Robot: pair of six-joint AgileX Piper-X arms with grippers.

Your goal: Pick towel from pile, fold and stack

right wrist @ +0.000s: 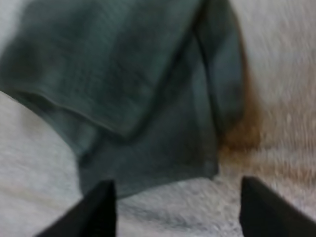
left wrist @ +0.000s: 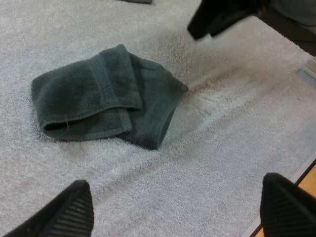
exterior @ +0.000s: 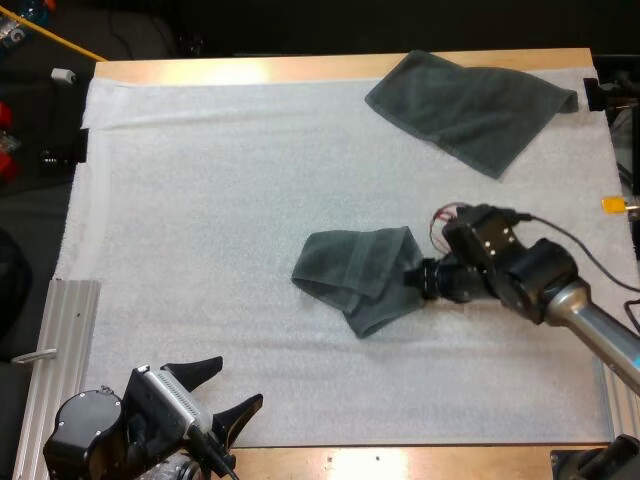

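Nearest the lens, left pincer (exterior: pixel 235 385) at the near edge of the white mat (exterior: pixel 220 200), black fingers spread wide, gripping nothing, well apart from both towels. From the left wrist camera, same pincer (left wrist: pixel 180 212) wide open over bare mat (left wrist: pixel 237 148), ribbed finger faces on either side, crumpled towel (left wrist: pixel 98 96) lying ahead of it, not touched.

Dark grey-green crumpled towel (exterior: pixel 355 275) near the middle of the mat, a little toward the right arm's side. Loosely doubled over itself, a thicker rolled layer sitting on a flatter one, one corner pointing toward the near side of the counter (exterior: pixel 300 68). Resting on the mat, not lifted.

Right pincer (exterior: pixel 420 278) well above the mat, over that towel's edge on the right arm's side, arm reaching in from the right. From the right wrist camera, pincer (right wrist: pixel 180 212) open, fingers set apart and clear of the cloth, the towel (right wrist: pixel 133 84) just beyond the tips with its hemmed fold running across. From the left wrist camera, right pincer (left wrist: pixel 217 17) a dark shape just past the towel's far corner.

Also on the mat, second towel (exterior: pixel 475 105), same colour, spread flat at the far right corner, one corner reaching the mat's right edge, well apart from the crumpled one. Ribbed metal rail (exterior: pixel 60 350) along the counter's left edge, just beside the mat.
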